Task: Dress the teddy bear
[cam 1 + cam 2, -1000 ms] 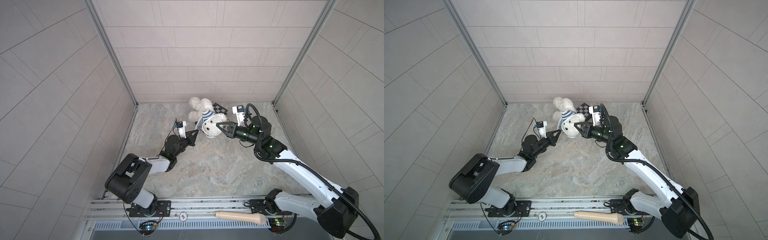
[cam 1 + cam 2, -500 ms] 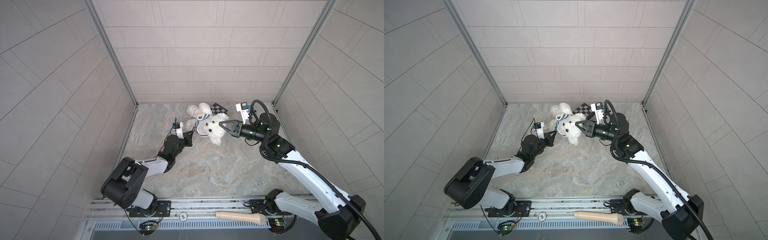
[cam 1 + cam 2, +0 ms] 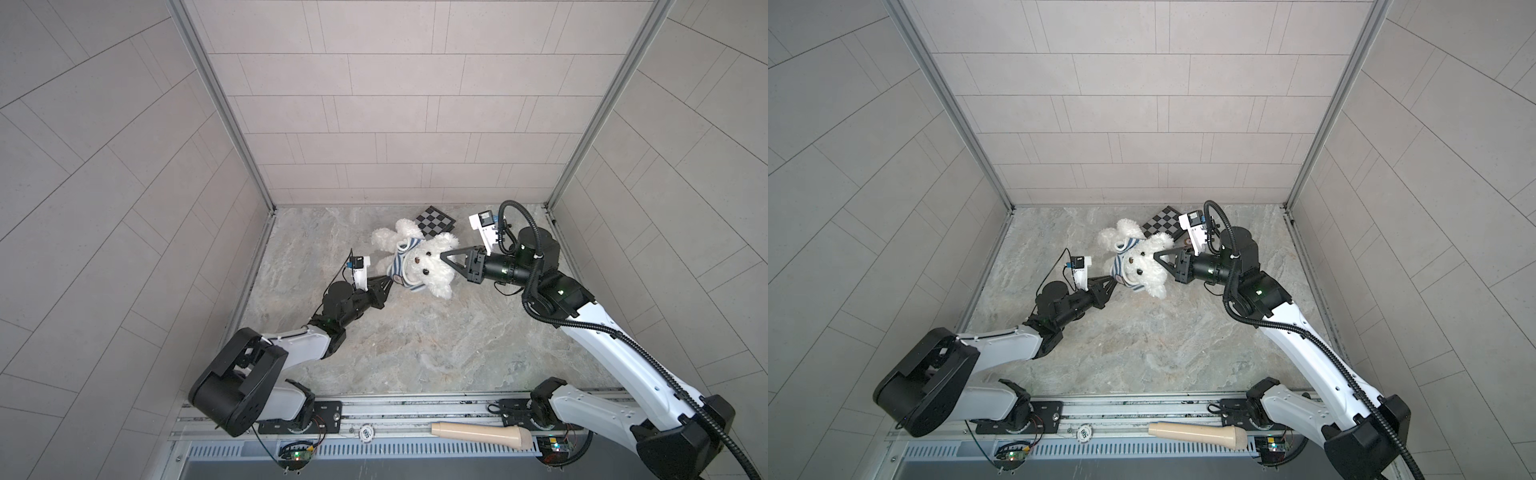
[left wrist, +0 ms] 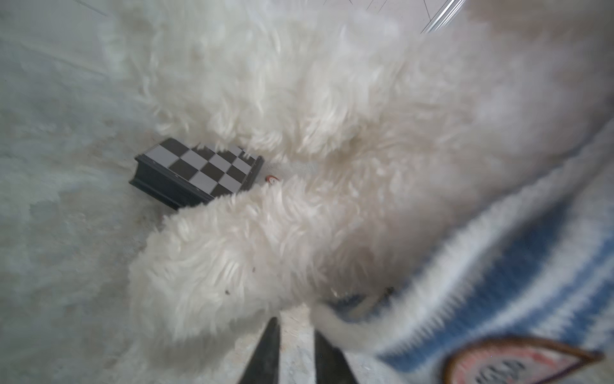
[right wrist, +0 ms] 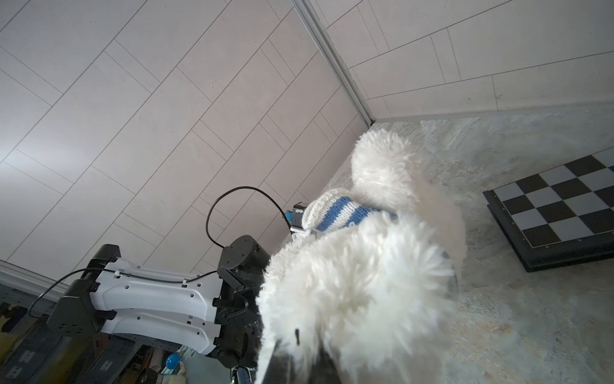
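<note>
Two grippers, one toy, one garment, one board, one loose part.

1. Teddy bear point(image 3: 430, 266): white plush, held up above the marbled floor point(image 3: 415, 345) in the upper middle of both top views. The face is turned up to the camera and the limbs point to the upper left.
2. Striped shirt point(image 3: 397, 272): blue and white with a crest badge, bunched round the body just left of the head.
3. Chessboard point(image 3: 435, 219): small, just beside the bear at its upper right.
4. Left gripper point(image 3: 388, 282): at the shirt's lower left edge. In the left wrist view the jaws stand apart, with bare floor between the fingertips point(image 4: 265, 352).
5. Right gripper point(image 3: 442, 254): reaches in from the right of the frame, jaws pinched together on the fur of the bear's head.
6. Beige handle-shaped piece point(image 3: 482, 434): lying along the rail at the bottom of the frame.
</note>
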Controlling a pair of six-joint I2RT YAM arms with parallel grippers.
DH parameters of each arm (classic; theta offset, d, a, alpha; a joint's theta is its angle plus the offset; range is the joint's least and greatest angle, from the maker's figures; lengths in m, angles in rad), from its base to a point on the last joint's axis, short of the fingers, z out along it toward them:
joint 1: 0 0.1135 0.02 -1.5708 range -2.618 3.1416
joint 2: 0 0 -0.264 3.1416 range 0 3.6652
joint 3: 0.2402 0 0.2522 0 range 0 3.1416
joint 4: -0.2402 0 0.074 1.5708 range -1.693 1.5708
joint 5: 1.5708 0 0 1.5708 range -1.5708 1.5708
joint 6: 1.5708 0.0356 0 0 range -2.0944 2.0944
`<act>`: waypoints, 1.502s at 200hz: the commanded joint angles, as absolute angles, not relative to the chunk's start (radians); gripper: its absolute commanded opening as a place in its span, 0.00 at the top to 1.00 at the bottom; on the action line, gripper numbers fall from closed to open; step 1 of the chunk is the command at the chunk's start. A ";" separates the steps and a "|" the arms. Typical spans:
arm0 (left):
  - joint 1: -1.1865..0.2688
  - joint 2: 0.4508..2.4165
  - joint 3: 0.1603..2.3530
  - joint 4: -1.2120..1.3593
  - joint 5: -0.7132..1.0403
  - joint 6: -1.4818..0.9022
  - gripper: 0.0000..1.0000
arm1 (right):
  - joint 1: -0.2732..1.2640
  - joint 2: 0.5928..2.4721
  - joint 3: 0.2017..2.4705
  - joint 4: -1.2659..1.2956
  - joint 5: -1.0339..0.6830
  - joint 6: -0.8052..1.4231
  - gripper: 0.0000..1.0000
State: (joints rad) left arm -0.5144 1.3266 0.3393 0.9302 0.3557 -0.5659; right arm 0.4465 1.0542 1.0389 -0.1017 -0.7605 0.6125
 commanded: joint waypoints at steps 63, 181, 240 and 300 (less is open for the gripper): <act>-0.549 0.926 0.245 0.529 0.430 -0.472 0.41 | 0.462 1.094 1.105 -0.238 -0.882 0.013 1.00; -0.527 0.665 0.439 0.078 0.309 -0.592 0.01 | 0.577 1.193 1.123 -0.469 -0.739 -0.815 1.00; -0.509 0.688 0.479 0.026 0.308 -0.627 0.00 | 0.577 1.184 1.090 -0.359 -0.731 -0.878 1.00; -0.509 0.767 0.492 0.056 0.343 -0.614 0.44 | 0.619 1.167 1.056 -0.370 -0.713 -0.917 1.00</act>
State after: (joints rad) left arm -0.5144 0.7509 0.4553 0.0402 0.3256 -0.6239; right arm 0.5911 1.1999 1.0710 -0.3927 -0.7017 -0.8589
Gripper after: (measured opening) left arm 0.699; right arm 0.079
